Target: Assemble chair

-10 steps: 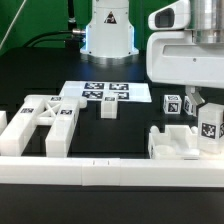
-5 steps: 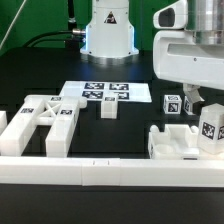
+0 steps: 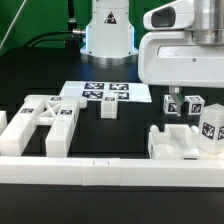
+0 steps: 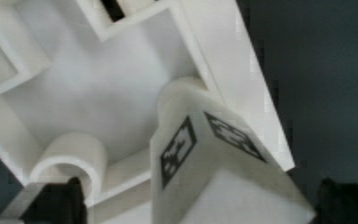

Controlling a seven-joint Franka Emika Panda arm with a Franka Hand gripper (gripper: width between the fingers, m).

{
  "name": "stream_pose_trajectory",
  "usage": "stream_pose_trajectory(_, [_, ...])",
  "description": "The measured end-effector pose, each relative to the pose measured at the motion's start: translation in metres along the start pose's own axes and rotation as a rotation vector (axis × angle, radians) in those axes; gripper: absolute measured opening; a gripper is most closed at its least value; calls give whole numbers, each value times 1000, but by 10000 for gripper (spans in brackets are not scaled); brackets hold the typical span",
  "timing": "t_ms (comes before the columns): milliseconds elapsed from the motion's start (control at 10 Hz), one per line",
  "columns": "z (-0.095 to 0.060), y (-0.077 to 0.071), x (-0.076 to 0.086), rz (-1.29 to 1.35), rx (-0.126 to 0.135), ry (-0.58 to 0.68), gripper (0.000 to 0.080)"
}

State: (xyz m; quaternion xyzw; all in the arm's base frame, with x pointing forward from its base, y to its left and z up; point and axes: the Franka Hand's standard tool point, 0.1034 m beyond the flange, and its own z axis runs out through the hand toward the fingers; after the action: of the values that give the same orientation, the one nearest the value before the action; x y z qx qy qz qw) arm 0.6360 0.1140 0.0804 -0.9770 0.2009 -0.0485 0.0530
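The chair's seat slab (image 3: 178, 141) lies at the exterior view's right, with a tagged white post (image 3: 210, 125) standing on it. Two small tagged cubes (image 3: 172, 103) (image 3: 193, 103) stand just behind it. The cross-braced frame (image 3: 45, 118) lies at the left and a short post (image 3: 108, 109) stands mid-table. My gripper (image 3: 184, 95) hangs over the seat slab. In the wrist view the gripper (image 4: 197, 205) straddles a tagged post (image 4: 211, 160) above the slab (image 4: 105, 90). A dark finger (image 4: 51, 200) shows on each side with a gap, so it is open.
The marker board (image 3: 100, 93) lies flat mid-table. A long white border rail (image 3: 100, 170) runs along the front. The robot base (image 3: 108, 30) stands at the back. A round peg (image 4: 69, 155) rises from the slab beside the post.
The gripper has opened wider above the seat slab. The parts on the table have not moved.
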Motion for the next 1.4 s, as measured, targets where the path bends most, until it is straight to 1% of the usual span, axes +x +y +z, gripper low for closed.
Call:
stream_pose_trajectory(100, [0,0,0,-93,-2,-2,649])
stream_pose_trajectory(300, [0,-2,-4,-297,-32,-12,649])
stream_pose_trajectory(400, [-1,-3,-3,-370,-41,-21,649])
stream_pose_trajectory(500, [-3,-3,-3,-494,-59,-28,649])
stream_pose_trajectory(600, [-3,-2,-2,-598,-69,-27,649])
stream_pose_trajectory(900, [-3,-2,-2,-832,-79,-34,649])
stream_pose_trajectory(1100, [-3,-3,-2,-854,-77,-36,637])
stream_pose_trajectory(1200, [-3,-3,-2,-854,-77,-35,457])
stream_pose_trajectory(1300, [-3,-3,-2,-849,-77,-35,457])
stream_pose_trajectory(1400, [-3,-3,-2,-821,-76,-34,282])
